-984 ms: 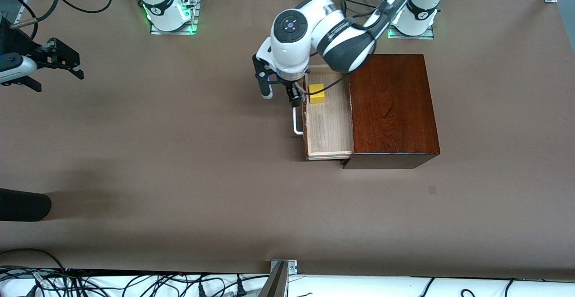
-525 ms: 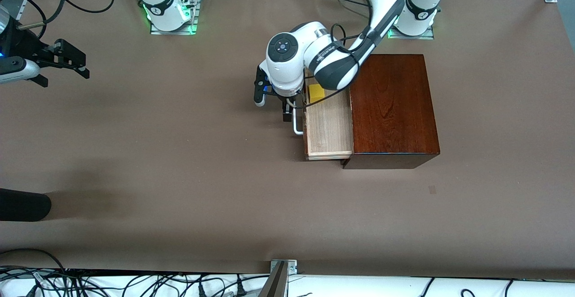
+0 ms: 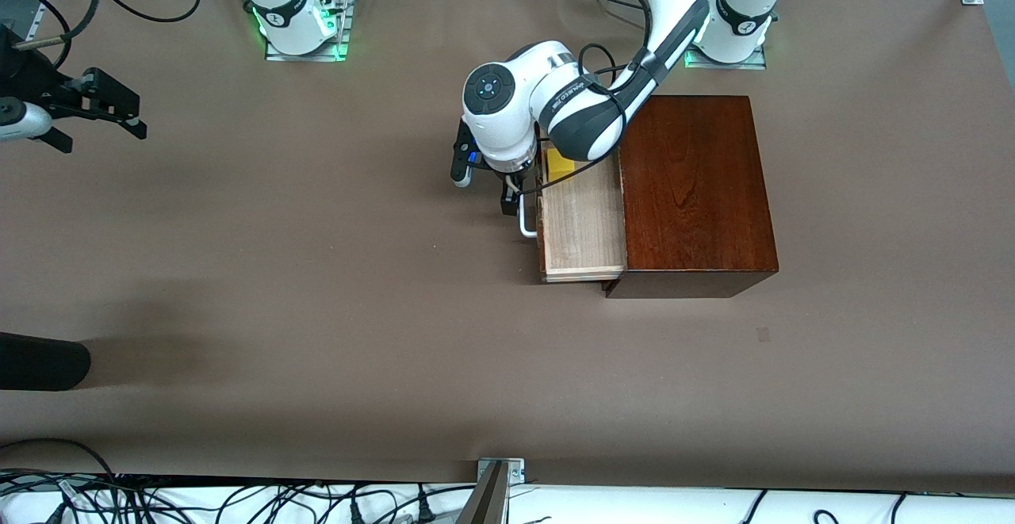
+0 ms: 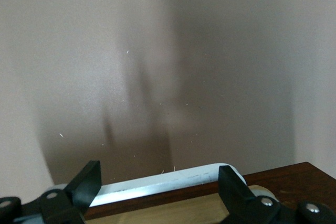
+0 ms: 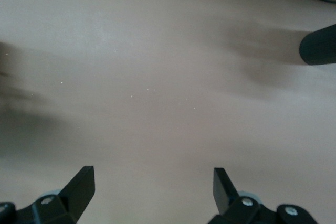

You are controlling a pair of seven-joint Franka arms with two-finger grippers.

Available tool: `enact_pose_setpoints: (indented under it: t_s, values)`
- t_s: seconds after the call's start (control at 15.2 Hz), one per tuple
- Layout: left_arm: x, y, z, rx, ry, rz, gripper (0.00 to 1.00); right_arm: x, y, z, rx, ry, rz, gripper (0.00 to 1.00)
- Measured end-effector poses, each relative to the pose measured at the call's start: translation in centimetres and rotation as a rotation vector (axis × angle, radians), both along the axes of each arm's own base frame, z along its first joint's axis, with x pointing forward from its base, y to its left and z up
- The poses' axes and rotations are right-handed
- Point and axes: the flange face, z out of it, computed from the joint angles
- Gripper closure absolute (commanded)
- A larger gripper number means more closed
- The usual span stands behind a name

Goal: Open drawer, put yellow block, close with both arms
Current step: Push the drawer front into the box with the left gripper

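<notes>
While the right claw [image 3: 111, 108] waits open over the counter's edge, the open left claw [image 3: 485, 189] straddles the white U-shaped bar handle [image 3: 525, 219] (the drawer's pale wooden tray [image 3: 583, 231] lies at its three o'clock).

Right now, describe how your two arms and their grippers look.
Both arms are glossy white and jointed. The left arm has a dark grey elbow band, a round dark cap and a black cable. The left gripper and right gripper are black two-finger units. Green lights glow at the bases.

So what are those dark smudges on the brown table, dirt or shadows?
Shadows. Front view: a soft one spreads on the table beside a dark object at the frame's edge. Left wrist view: streaky ones lie above the white handle. Right wrist view: blurry patches, no dirt.
</notes>
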Motion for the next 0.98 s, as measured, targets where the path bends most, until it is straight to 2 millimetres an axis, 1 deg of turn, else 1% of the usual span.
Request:
enact_pose_setpoints:
  t_s: [0.07,0.2,0.26,0.39,0.53,0.59,0.72,0.98]
  values:
    - [0.1,0.8,-0.2,0.04,0.021,0.006,0.0,-0.1,-0.3,-0.1,0.0,0.015,-0.005,0.0]
    - [0.3,1.2,0.2,0.057,0.031,0.004,0.0,-0.6,-0.8,-0.5,-0.001,0.056,-0.015,0.0]
    - [0.4,2.3,-0.1,0.122,0.047,0.008,0.0,-0.9,-1.1,-0.8,-0.002,0.086,-0.022,0.0]
    - [0.6,3.0,0.1,0.154,0.062,0.016,0.0,-1.2,-1.4,-1.0,-0.002,0.115,-0.027,0.0]
    - [1.1,5.2,-0.2,0.24,0.094,0.043,0.0,-1.2,-1.5,-1.0,-0.002,0.111,-0.028,0.0]
    - [1.3,6.0,-0.1,0.257,0.104,0.055,0.0,-1.1,-1.5,-1.0,-0.002,0.109,-0.029,0.0]
    - [1.6,6.8,0.2,0.278,0.115,0.068,0.0,-1.1,-1.5,-0.9,-0.002,0.103,-0.03,0.0]
    - [1.7,7.7,1.0,0.307,0.121,0.083,0.0,-1.0,-1.5,-0.9,-0.002,0.097,-0.032,0.0]
